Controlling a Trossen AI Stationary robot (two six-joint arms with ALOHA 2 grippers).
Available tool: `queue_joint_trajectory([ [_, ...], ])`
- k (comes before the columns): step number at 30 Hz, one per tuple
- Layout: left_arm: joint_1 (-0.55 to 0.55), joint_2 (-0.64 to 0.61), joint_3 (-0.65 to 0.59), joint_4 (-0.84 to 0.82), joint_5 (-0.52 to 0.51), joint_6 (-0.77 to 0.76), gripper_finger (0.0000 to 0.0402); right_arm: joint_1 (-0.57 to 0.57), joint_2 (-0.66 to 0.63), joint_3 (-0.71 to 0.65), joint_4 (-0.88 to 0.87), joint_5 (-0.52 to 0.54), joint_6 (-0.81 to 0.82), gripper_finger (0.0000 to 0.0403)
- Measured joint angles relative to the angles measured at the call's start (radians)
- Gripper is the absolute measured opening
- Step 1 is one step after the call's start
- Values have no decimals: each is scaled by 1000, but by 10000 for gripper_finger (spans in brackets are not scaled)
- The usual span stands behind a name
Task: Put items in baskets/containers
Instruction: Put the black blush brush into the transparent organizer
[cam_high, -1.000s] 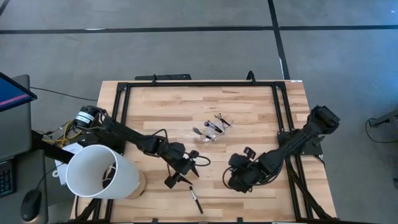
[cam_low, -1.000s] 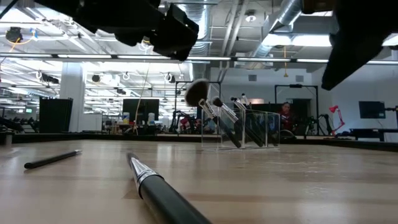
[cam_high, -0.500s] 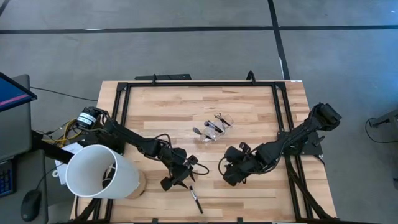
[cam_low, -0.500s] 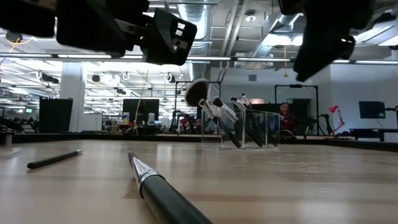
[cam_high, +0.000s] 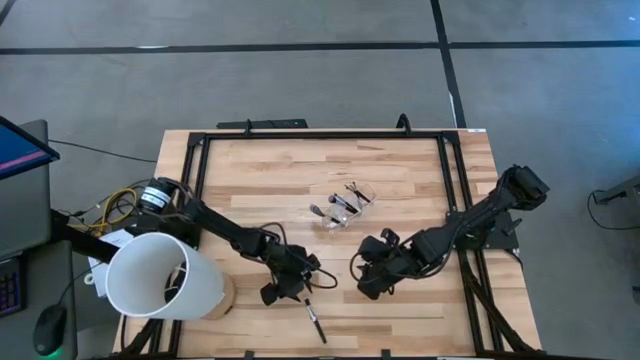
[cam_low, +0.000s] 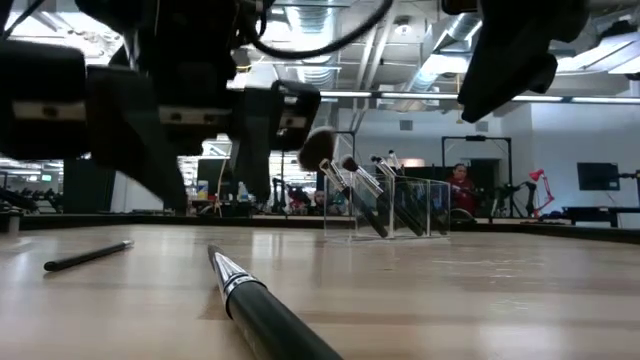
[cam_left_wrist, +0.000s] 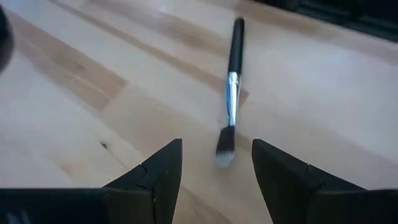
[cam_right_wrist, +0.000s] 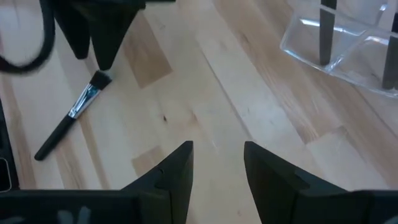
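Observation:
One makeup brush (cam_left_wrist: 231, 87) lies flat on the wooden table near its front edge (cam_high: 314, 320), bristle tip toward my left gripper, dark handle pointing away. My left gripper (cam_left_wrist: 216, 171) hangs low and open just above it, one finger on each side of the bristle tip (cam_left_wrist: 224, 152), touching nothing. My right gripper (cam_right_wrist: 214, 168) hovers open and empty to the right (cam_high: 362, 285). The clear container (cam_high: 342, 207) stands mid-table with several brushes leaning inside it (cam_low: 360, 190). A thin dark stick (cam_low: 85, 256) lies on the table, seen only in the low view.
A large white cylinder (cam_high: 160, 275) stands at the table's front left corner beside the left arm. A black metal frame (cam_high: 195, 180) runs around the tabletop. Bare wood lies between the container and both grippers.
My left gripper has come down toward the brush on the table and rolled about its own axis, staying open. My right gripper has shifted a little toward the table's left. The brush and the container have kept still.

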Motion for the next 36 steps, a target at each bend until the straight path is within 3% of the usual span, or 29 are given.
queue_joint_trajectory([
  [9,-44,11,41,2,-2,42,191,-13,0,0,5,1,15,132],
  [28,-60,164,163,-48,-32,32,189,52,0,0,15,13,46,128],
  [36,-57,188,165,-45,-50,15,123,57,0,0,17,40,45,128],
])
